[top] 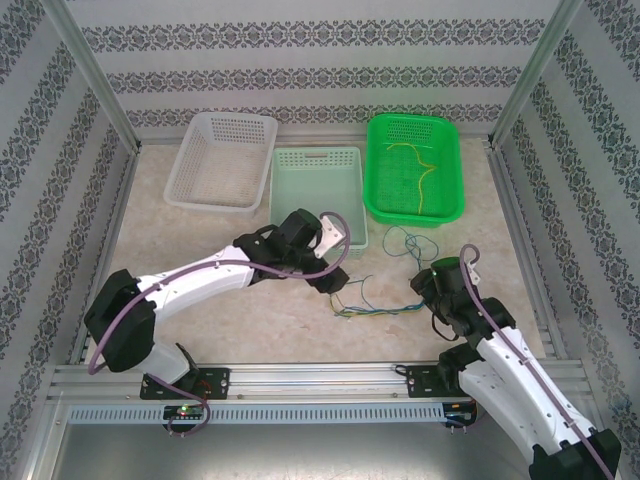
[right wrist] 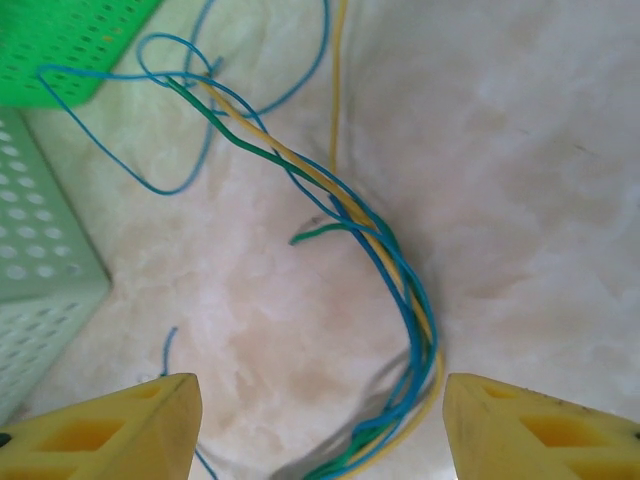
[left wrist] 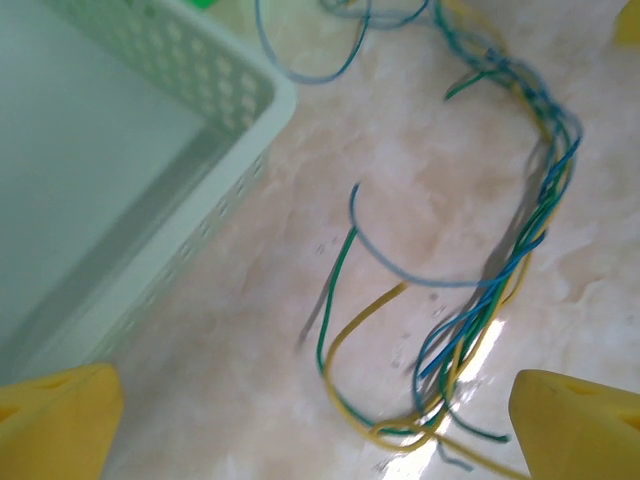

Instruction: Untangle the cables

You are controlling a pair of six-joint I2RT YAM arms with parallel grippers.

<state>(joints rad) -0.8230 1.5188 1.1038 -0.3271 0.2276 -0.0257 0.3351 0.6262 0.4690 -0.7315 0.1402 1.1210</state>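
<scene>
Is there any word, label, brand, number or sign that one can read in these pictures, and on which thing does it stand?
None. The white basket, pale green basket, bright green basket, cables and table bear no writing; the walls carry only an ornamental pattern.

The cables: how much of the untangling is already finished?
Done: one yellow cable lies in the green basket. In hand: nothing, the left gripper and right gripper are both open. Left: the bundle of yellow, blue and green cables lies twisted together on the table.
</scene>
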